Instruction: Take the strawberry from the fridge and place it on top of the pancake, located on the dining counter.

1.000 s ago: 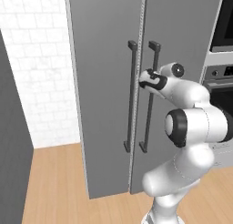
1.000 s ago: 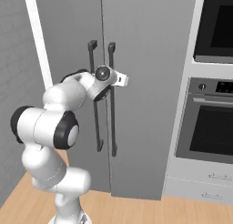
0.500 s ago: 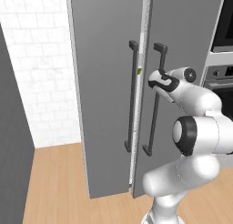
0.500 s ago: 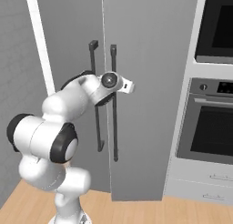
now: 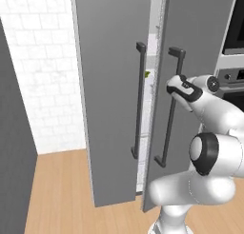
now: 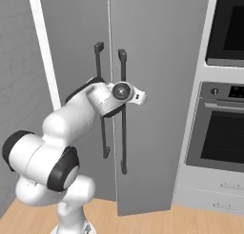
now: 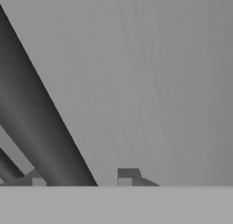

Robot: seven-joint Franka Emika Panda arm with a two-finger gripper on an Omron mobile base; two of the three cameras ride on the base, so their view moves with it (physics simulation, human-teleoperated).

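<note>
The fridge [image 5: 114, 85] [image 6: 157, 62] is a tall grey two-door unit with dark bar handles. Its right door stands slightly ajar, and a narrow gap shows the white interior. My gripper [image 5: 174, 88] [image 6: 120, 98] [image 7: 82, 178] is open around the right door's handle [image 5: 169, 123] [image 6: 123, 142] near its top. In the hand view the dark handle bar [image 7: 41, 127] runs between my two finger tips, against the grey door face. The strawberry is hidden inside the fridge. The pancake and the dining counter are out of view.
A small green item [image 5: 147, 74] shows through the door gap. A built-in oven stack [image 6: 224, 128] [image 5: 233, 38] stands right of the fridge. A white brick wall [image 5: 43, 62] and a dark grey panel [image 5: 14, 133] lie to the left, above wood floor [image 5: 57, 190].
The fridge's right door has swung outward with my hand on its handle, and the gap between the doors has widened. The left door has stayed in place.
</note>
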